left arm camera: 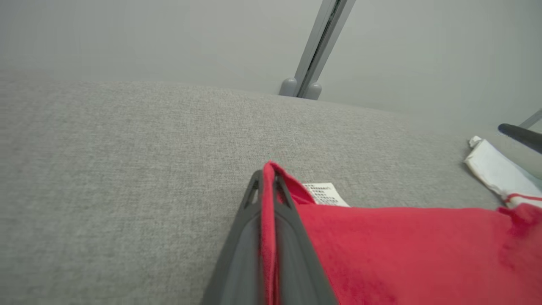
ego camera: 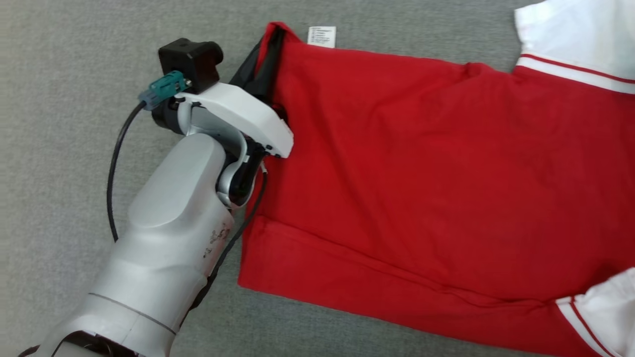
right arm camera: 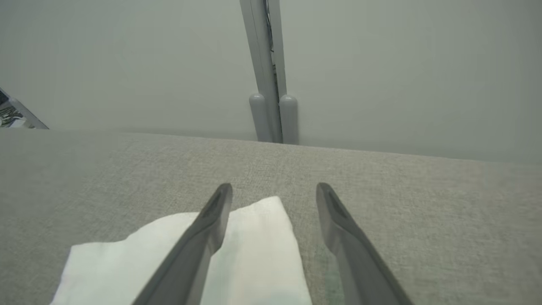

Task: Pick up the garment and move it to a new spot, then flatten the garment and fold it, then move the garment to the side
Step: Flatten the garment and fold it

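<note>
The garment [ego camera: 421, 163] is a red shirt with white sleeves, spread flat on the grey cloth surface. A white care label [ego camera: 321, 36] sticks out at its far left corner. My left gripper [ego camera: 272, 37] is shut on that corner's edge. In the left wrist view a fold of red cloth [left arm camera: 402, 250] is pinched between the two dark fingers of the left gripper [left arm camera: 266, 173], beside the label [left arm camera: 324, 194]. My right gripper [right arm camera: 274, 190] stands open just above one white sleeve [right arm camera: 254, 245], with the sleeve's tip lying between its fingers.
The grey cloth surface [ego camera: 74, 148] extends to the left of the shirt. A pale wall with a metal post [right arm camera: 273, 114] on two rounded feet bounds the far edge. White sleeves with red stripes lie at the top right [ego camera: 575, 34] and bottom right [ego camera: 605, 307].
</note>
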### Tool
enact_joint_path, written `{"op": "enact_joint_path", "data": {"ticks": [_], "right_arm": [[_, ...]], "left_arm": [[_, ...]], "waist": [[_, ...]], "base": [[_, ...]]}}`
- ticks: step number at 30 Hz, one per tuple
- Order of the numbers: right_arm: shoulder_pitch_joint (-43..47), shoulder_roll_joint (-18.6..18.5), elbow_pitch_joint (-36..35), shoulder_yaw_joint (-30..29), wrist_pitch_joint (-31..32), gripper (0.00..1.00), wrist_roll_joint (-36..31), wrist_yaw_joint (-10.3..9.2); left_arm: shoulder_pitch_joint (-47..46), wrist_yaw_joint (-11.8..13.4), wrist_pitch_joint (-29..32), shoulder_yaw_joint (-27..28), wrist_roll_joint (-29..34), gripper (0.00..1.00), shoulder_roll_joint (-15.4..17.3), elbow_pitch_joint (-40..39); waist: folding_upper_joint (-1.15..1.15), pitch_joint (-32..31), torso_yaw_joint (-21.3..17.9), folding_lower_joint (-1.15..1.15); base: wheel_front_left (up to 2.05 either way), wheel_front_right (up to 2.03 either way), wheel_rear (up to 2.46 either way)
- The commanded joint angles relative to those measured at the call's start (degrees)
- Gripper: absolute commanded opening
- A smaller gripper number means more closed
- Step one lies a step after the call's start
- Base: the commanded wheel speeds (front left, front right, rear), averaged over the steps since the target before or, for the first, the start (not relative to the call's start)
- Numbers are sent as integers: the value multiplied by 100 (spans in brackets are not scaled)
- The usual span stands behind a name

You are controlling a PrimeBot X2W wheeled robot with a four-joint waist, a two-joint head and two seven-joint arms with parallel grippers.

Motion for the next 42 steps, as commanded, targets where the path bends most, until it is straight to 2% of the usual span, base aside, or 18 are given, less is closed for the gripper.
{"op": "enact_joint_path", "data": {"ticks": [1, 8, 10, 11, 18, 28, 38, 42], "right_arm": [[-111, -55, 119, 90, 128, 100, 29, 0], [-600, -246, 1015, 702, 1066, 100, 319, -2], [-674, -282, 1094, 841, 1197, 4, 421, -5], [-708, -294, 1101, 890, 1217, 0, 477, -5], [-655, -423, 653, 904, 249, 0, 746, -4], [352, -429, -288, 649, -932, 0, 1196, -3], [2097, -126, -1512, 197, -1508, 0, 1497, 0], [3204, 131, -2090, -92, -1591, 0, 1601, 1]], "left_arm": [[-69, 61, -30, -61, -60, 0, 37, 9], [-205, 272, -184, -594, -501, 0, 27, -7], [-234, 280, -215, -678, -589, 0, 29, 19], [-247, 284, -228, -706, -624, 0, 29, 32], [-135, 207, -319, -537, -784, 0, 48, 65], [440, 164, -340, 78, -749, 0, 383, -470], [1564, -12, -294, 508, -1332, 0, 577, -1433], [2131, -46, -150, 686, -1723, 0, 729, -1890]], "waist": [[0, 115, 163, 0], [0, 86, 220, 0], [0, 63, 206, 0], [0, 49, 196, 0], [0, -137, 4, 0], [0, -663, -423, 0], [0, -1038, -744, 0], [0, -1178, -850, 0]], "base": [[0, 0, 0], [0, 0, 0], [0, 0, 0], [0, 0, 0], [0, 0, 0], [0, 0, 0], [0, 0, 0], [0, 0, 0]]}}
